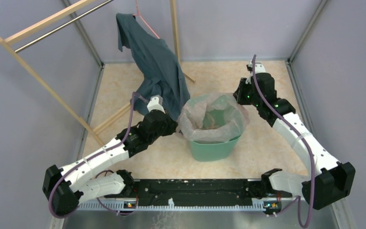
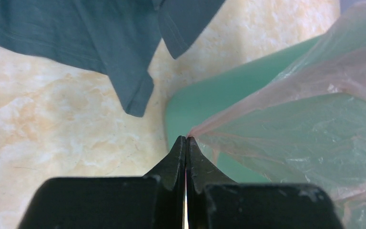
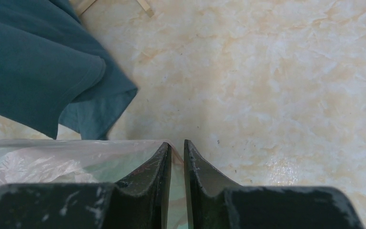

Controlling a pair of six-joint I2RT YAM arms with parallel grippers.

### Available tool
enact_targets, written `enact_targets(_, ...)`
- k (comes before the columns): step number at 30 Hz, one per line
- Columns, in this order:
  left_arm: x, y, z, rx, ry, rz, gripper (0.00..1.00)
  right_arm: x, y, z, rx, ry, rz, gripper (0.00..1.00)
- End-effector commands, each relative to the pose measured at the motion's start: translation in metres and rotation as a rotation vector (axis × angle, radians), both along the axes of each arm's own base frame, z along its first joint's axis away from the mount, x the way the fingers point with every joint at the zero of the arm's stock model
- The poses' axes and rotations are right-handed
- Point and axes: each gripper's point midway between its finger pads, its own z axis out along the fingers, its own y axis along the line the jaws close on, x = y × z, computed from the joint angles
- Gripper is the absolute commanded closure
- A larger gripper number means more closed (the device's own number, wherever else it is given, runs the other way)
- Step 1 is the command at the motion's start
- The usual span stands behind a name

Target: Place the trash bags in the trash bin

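The teal-green trash bin (image 1: 214, 147) stands on the floor between my arms. The pale pink translucent trash bag (image 1: 213, 116) is spread over its rim and hangs into it. My left gripper (image 1: 175, 125) is at the bin's left side; in the left wrist view it (image 2: 187, 138) is shut on a corner of the bag (image 2: 305, 129), which stretches taut to the right over the bin wall (image 2: 205, 98). My right gripper (image 1: 239, 98) is at the rim's far right. In the right wrist view it (image 3: 177, 143) is nearly closed, with bag film (image 3: 52, 160) pinched between the fingers.
A dark blue-grey shirt (image 1: 159, 71) hangs from a wooden rack (image 1: 43, 28) behind and left of the bin, its hem close to my left arm; it also shows in the left wrist view (image 2: 100, 43) and the right wrist view (image 3: 33, 86). Grey walls enclose the marbled floor (image 1: 267, 143).
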Motion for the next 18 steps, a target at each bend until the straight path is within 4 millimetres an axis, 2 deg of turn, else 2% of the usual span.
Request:
enact_targets(1, -0.004, -0.026, 0.018, -0.11, 0.013, -0.085, 1.0, -0.002, -0.007, -0.018, -0.011, 0.015, -0.02, 0.85)
enact_targets(5, -0.001, -0.031, 0.035, -0.111, -0.009, -0.107, 1.0, -0.014, -0.013, -0.039, -0.018, 0.057, -0.025, 0.87)
enact_targets(8, 0.006, -0.025, 0.045, -0.073, -0.056, -0.089, 1.0, -0.022, -0.012, -0.039, 0.002, 0.049, -0.016, 0.87)
enact_targets(10, 0.012, -0.018, 0.045, -0.041, -0.08, -0.055, 1.0, -0.024, -0.01, -0.032, 0.023, 0.034, -0.003, 0.86)
enact_targets(13, 0.013, -0.012, 0.026, 0.011, -0.058, -0.036, 1.0, -0.021, 0.001, -0.009, 0.066, -0.002, 0.035, 0.85)
enact_targets(18, -0.002, 0.005, -0.032, 0.069, 0.072, 0.014, 1.0, -0.009, 0.004, 0.019, 0.067, -0.039, 0.04, 0.81)
